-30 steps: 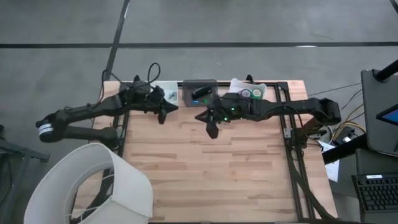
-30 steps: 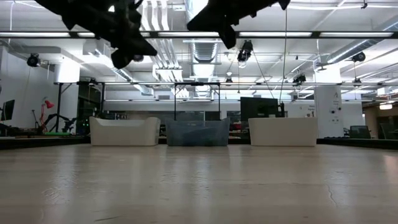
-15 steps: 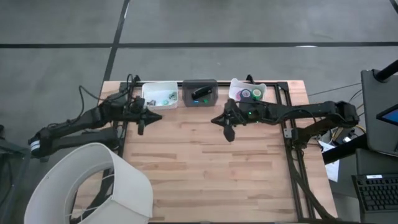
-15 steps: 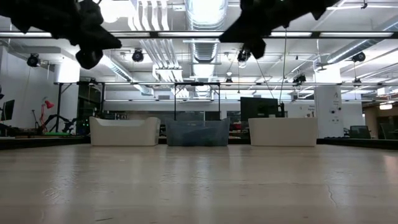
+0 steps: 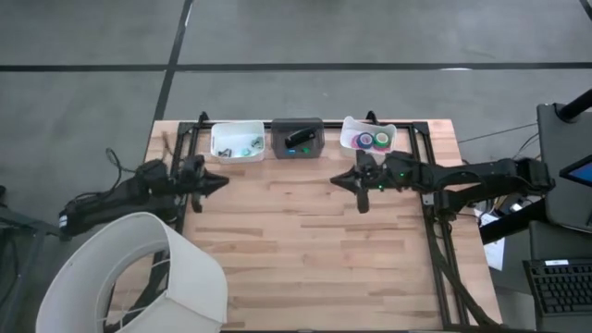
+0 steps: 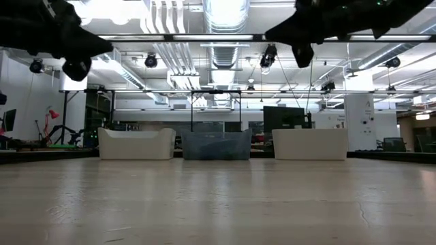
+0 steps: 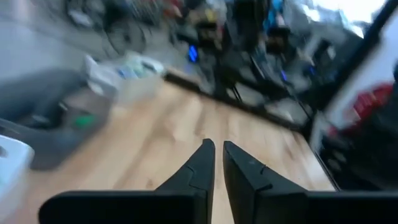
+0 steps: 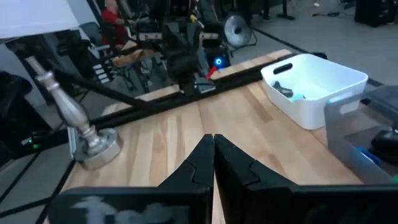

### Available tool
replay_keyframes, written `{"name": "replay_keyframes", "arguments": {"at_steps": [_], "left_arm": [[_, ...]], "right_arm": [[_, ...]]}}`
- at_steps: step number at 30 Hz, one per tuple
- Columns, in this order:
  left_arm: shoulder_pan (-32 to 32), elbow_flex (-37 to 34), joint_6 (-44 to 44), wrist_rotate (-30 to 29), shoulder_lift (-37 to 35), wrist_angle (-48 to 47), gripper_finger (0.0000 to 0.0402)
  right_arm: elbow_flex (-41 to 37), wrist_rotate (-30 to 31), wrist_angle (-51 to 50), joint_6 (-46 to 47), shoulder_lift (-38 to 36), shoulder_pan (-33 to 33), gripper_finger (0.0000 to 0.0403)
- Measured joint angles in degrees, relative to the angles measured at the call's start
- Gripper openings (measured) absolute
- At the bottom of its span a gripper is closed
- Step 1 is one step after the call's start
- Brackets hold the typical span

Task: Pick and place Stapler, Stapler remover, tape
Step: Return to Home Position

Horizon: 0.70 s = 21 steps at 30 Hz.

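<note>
Three bins stand in a row at the table's far edge. The white bin [image 5: 236, 141] holds small stapler removers [image 5: 247, 145]. The grey bin [image 5: 297, 139] holds the dark stapler [image 5: 298, 139]. The right white bin [image 5: 368, 137] holds the tape rolls [image 5: 373, 140]. My left gripper [image 5: 222, 180] hovers over the table's left part, near side of the bins, with a narrow gap between its fingertips [image 7: 217, 149] and nothing in it. My right gripper [image 5: 338, 178] hovers right of centre, shut and empty [image 8: 213, 140]. Both point nearly level toward the table's middle.
A white lampshade [image 5: 139, 277] covers the table's near left corner, and its metal base [image 8: 93, 146] stands at the left side. A black frame [image 5: 430, 185] runs along the table's right and far sides. Bare wood lies between the two grippers.
Both grippers have drawn back from the bins at the far edge. My left gripper has gone toward the table's left edge and a little nearer. My right gripper has gone toward the right edge. Both have sunk somewhat. The bins and their contents have stayed put.
</note>
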Motion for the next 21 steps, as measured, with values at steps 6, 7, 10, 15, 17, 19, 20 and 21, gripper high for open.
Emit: {"name": "replay_keyframes", "arguments": {"at_steps": [6,7,10,15,17,19,20,21], "left_arm": [[-5.18,-3.92,0.31,-10.2,-7.43,-0.46,0.0035],[-5.75,-4.59,0.84,-10.27,-8.32,-0.95,0.0036],[-6.74,-5.82,1.62,-10.12,-10.37,-2.45,0.0039],[-6.84,-7.8,-0.08,-10.75,-11.15,-4.6,0.0036],[-6.84,-8.11,-0.1,-13.08,-11.15,-4.81,0.0033],[-6.84,-8.6,0.4,-14.72,-11.17,-5.47,0.0032],[-6.84,-8.6,1.01,-15.73,-11.17,-5.3,0.0032],[-6.84,-8.54,1.4,-16.14,-11.17,-5.11,0.0033]], "right_arm": [[-4.25,-0.68,-0.33,-0.48,-5.19,0.31,0.0008],[-4.69,-1.18,0.01,-0.84,-5.83,0.28,0.0008],[-6.94,-1.32,-0.11,-1.74,-7.37,0.26,0.0009],[-10.89,-0.2,-1.01,-2.02,-9.31,0.24,0.0009],[-12.13,0.45,-3.23,-0.68,-9.92,0.26,0.0009],[-13.7,0.88,-2.72,1.18,-10.46,0.26,0.0009],[-14.39,0.47,-1.9,1.0,-10.92,0.25,0.0009],[-15.23,-0.25,-1.61,0.55,-11.92,0.26,0.0009]]}}
